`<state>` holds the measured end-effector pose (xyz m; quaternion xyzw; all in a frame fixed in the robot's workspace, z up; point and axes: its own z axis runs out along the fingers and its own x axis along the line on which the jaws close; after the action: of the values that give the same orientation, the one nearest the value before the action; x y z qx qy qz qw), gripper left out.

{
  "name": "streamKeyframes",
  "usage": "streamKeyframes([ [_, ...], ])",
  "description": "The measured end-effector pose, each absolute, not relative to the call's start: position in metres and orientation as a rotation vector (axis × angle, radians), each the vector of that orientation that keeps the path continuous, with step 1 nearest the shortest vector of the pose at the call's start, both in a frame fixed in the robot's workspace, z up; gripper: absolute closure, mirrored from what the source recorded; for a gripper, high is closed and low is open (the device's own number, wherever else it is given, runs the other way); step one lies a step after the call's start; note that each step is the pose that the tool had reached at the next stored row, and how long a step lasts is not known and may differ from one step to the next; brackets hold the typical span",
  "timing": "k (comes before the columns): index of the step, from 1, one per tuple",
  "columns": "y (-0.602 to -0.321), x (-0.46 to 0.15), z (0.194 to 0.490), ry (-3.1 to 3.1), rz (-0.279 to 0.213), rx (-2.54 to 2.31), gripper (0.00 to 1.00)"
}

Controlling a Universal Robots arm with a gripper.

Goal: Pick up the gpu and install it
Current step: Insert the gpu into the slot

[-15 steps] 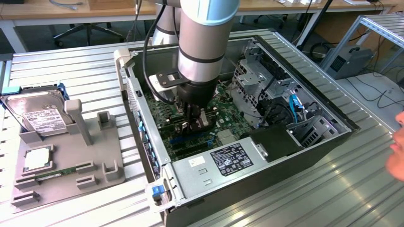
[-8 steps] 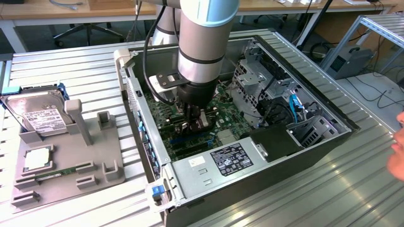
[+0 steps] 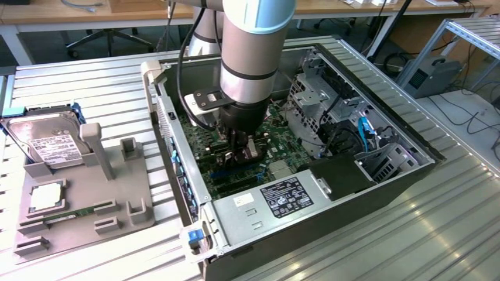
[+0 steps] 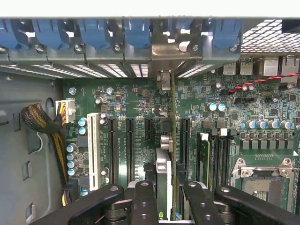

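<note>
My gripper [image 3: 239, 153] reaches down into the open computer case [image 3: 390, 175], over the green motherboard [image 3: 273, 137]. It is shut on the gpu [image 4: 171, 140], which the wrist view shows edge-on as a thin upright card between the fingers [image 4: 143, 201]. The card's silver bracket [image 4: 164, 58] reaches the row of blue-clipped rear slot openings [image 4: 136, 35]. Its lower edge runs in line with the black expansion slots [image 4: 130, 145]. Whether it is seated in a slot I cannot tell. In the exterior view the gpu [image 3: 254, 153] is a dark piece under the wrist.
A grey holder tray [image 3: 86, 205] stands at the exterior view's left with a silver hard drive [image 3: 47, 143], a processor chip [image 3: 45, 196] and a green memory stick [image 3: 69, 215]. The power supply [image 3: 273, 202], drive cage [image 3: 317, 99] and cables crowd the case.
</note>
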<state>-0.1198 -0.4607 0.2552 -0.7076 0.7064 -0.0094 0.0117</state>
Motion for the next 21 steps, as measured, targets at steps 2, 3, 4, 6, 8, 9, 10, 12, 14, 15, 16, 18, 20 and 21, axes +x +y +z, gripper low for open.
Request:
streamKeyframes([
  [2,-0.4607,-0.1198,0.2547,2.203,-0.029,-2.207,0.73],
  [3,-0.4607,-0.1198,0.2544,2.203,-0.029,-2.207,0.73],
  [4,-0.4607,-0.1198,0.2540,2.203,-0.029,-2.207,0.73],
  [6,-0.4607,-0.1198,0.2534,2.203,-0.029,-2.207,0.73],
  [8,-0.4607,-0.1198,0.2528,2.203,-0.030,-2.207,0.73],
  [9,-0.4607,-0.1198,0.2525,2.203,-0.030,-2.207,0.73],
  [10,-0.4607,-0.1198,0.2522,2.203,-0.030,-2.207,0.73],
  [12,-0.4607,-0.1198,0.2516,2.203,-0.029,-2.207,0.73],
  [14,-0.4606,-0.1197,0.2513,2.203,-0.029,-2.207,0.73],
  [15,-0.4605,-0.1197,0.2511,2.203,-0.030,-2.207,0.73],
  [16,-0.4605,-0.1198,0.2509,2.203,-0.030,-2.207,0.73],
  [18,-0.4605,-0.1198,0.2507,2.203,-0.029,-2.207,0.73],
  [20,-0.4605,-0.1198,0.2506,2.203,-0.029,-2.207,0.73],
  [21,-0.4605,-0.1198,0.2506,2.203,-0.029,-2.207,0.73],
])
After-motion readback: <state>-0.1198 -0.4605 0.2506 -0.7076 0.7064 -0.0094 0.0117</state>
